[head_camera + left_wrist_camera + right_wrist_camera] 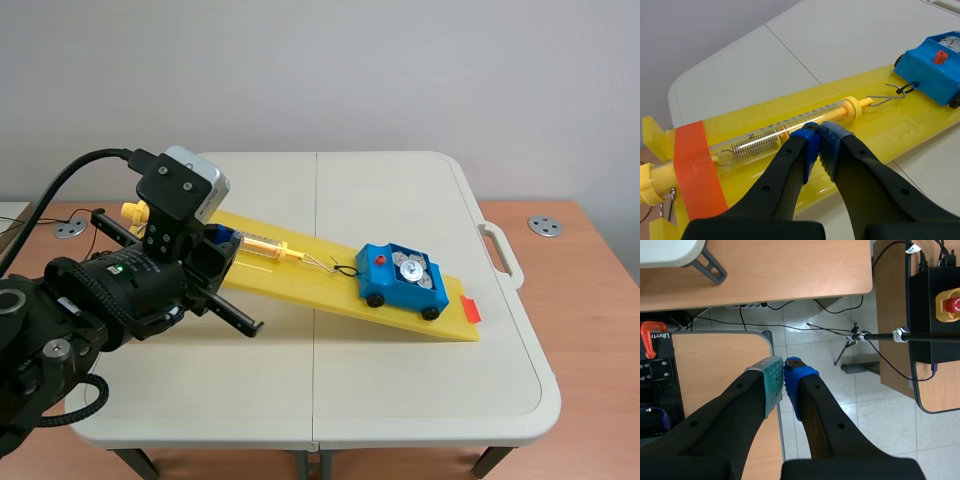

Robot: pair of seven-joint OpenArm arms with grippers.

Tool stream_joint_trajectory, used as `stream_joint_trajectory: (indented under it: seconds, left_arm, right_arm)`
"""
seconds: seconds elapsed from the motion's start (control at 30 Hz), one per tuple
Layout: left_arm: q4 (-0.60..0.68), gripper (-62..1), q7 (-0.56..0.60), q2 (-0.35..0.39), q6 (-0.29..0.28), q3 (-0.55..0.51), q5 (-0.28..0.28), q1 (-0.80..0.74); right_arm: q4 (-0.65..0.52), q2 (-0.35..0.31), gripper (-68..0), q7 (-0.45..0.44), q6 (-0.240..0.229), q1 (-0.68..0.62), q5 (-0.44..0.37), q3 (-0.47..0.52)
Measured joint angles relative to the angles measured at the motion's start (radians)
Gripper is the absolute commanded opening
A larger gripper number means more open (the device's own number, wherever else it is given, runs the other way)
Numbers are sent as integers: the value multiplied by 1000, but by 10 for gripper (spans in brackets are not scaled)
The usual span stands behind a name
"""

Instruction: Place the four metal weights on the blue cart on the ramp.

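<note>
Looking along the one yellow ramp, you find one blue cart near its lower end, with silver weights inside it, too bunched to count. Left gripper is closed and empty beside the one spring scale. Right gripper is likewise closed and empty.

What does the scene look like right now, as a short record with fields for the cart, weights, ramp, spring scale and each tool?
cart: blue cart sits near the ramp's lower end
weights: metal weights lie in the cart's tray; exact count unclear
ramp: yellow ramp lies across the white table
scale: spring scale lies along the ramp, its wire hook caught on the cart
left: left tool shut, empty, right over the scale's tube
right: right tool shut, empty, off the table over the floor
</note>
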State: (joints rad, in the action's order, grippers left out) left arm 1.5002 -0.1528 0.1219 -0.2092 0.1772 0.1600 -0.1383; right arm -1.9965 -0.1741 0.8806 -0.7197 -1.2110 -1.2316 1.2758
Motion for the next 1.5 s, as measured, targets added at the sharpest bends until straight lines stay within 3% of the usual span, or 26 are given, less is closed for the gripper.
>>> stream_joint_trajectory:
  seconds: [0.3, 0.5, 0.6, 0.8, 0.93, 1.1, 1.23, 1.37, 1.5]
  left_arm:
    - [9, -582, -1, 1, 0, 0, -31, -4]
    - [132, -581, -32, 26, 0, -1, -48, -54]
    - [207, -576, -38, 39, 0, -3, -61, -101]
    - [336, -496, -48, 50, 0, -27, -94, -249]
    - [405, -417, -60, 50, 1, -37, -98, -354]
    - [484, -230, -78, 50, 1, -37, -101, -464]
    - [534, -143, -82, 50, 1, -37, -101, -529]
    - [559, -34, -77, 50, 8, -37, -122, -576]
    - [561, 14, -35, 50, 9, -37, -162, -608]
  right_arm:
    - [0, -22, -625, -4, 0, 19, 0, 0]
    - [0, -89, -625, -4, 0, 98, 0, -14]
    - [0, -124, -625, -6, 0, 134, 0, -51]
    - [0, -174, -619, -8, 0, 230, 1, -187]
    - [0, -181, -502, -7, 0, 307, 2, -312]
    - [0, -181, -335, -7, 0, 409, 36, -491]
    - [0, -181, -243, -12, 0, 481, 66, -615]
    - [0, -181, -153, -72, 0, 532, 135, -706]
    - [0, -181, -93, -179, 1, 566, 250, -783]
